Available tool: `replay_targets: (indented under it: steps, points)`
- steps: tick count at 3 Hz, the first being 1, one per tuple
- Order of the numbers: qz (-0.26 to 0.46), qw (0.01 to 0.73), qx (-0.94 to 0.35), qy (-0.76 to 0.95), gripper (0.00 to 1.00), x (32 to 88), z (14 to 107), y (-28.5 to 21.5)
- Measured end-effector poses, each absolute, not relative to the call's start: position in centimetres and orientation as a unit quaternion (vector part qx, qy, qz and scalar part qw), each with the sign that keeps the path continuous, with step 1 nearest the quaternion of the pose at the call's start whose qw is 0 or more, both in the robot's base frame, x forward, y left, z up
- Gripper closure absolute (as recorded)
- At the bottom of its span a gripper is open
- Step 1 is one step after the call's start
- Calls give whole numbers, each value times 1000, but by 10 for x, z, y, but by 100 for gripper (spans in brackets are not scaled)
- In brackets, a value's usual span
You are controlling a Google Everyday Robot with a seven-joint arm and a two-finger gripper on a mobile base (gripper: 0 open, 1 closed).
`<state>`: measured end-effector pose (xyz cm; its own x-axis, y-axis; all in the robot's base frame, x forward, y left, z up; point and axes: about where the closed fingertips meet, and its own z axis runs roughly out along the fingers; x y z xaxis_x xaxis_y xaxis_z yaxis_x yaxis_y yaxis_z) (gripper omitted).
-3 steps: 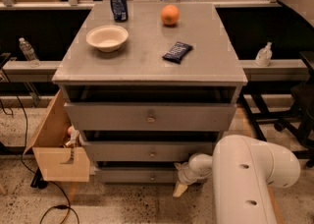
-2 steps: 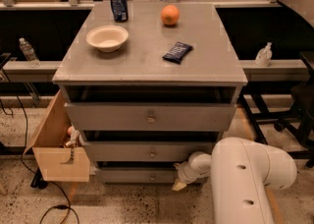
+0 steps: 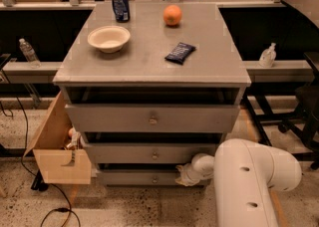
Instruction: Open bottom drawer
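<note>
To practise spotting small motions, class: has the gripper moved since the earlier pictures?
Yes, slightly. The gripper, at the right end of the bottom drawer, has nearly closed against that drawer's front edge.

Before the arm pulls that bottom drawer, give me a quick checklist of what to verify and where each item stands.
1. Gripper at the bottom drawer: ok, it sits low against the right part of the front.
2. Hold on the drawer: cannot tell.
3. Drawer shut: ok, its front sits back under the middle drawer.
4. Floor ahead of the drawer free: ok.
5. Cardboard box out of the pull path: ok, it stands left of the cabinet.
</note>
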<state>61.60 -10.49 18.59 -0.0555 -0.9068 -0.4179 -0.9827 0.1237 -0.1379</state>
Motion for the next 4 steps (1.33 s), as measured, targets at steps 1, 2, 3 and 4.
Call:
replay_targets:
  steps: [1, 2, 3, 4]
  points:
    - [92, 206, -656, 721, 100, 616, 186, -105]
    - [92, 206, -656, 721, 100, 616, 186, -105]
    - [92, 206, -655, 721, 100, 616, 186, -105]
    - [92, 206, -655, 721, 100, 616, 186, -105]
